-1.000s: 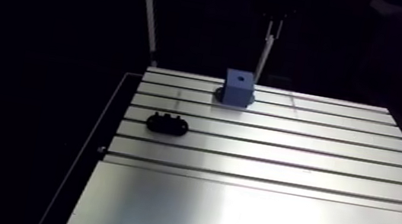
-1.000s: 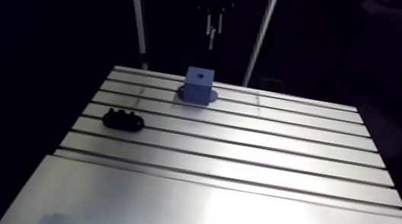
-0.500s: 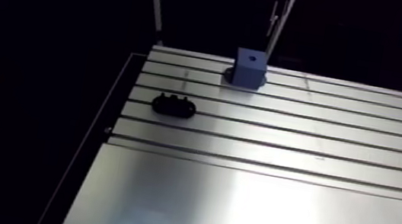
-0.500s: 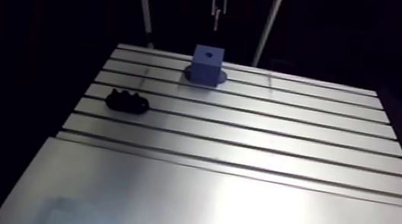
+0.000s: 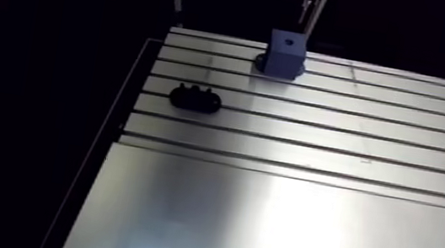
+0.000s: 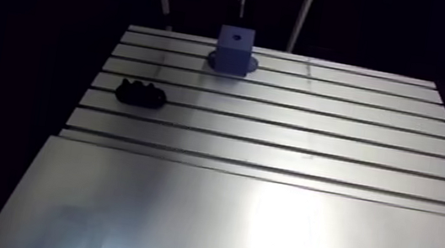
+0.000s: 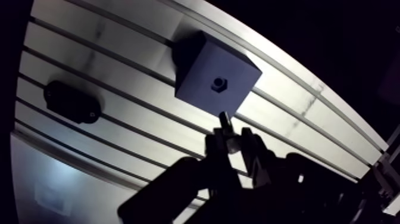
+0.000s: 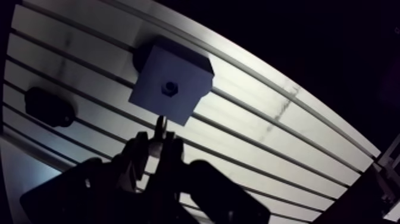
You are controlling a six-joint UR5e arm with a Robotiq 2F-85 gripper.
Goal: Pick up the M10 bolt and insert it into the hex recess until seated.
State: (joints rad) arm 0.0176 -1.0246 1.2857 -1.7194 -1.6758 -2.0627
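We see the slim, dark metal bolt (image 7: 225, 121) clenched between the two fingers of the tool (image 7: 232, 140). Its long axis runs in line with the fingers. Its free end juts past the fingertips and points at the top face of the blue square block (image 7: 202, 65), stopping just short of it. The other end is buried between the fingers, so we cannot make out the head.

The small dark hex recess (image 7: 219, 83) sits in the middle of the block's top face. The bolt's tip is near the recess but not yet in it, and we cannot see how deep the recess goes.

In the arm view the block (image 5: 286, 52) stands at twelve o'clock on the slotted aluminium bench (image 5: 302, 232), on a darker round base. The tool is cut off by the view's edge above it and too dim to read there.

A flat black oval holder (image 5: 197, 98) lies at about eight o'clock from the block, well apart from it. It has small bumps on top, and we cannot tell what they are.
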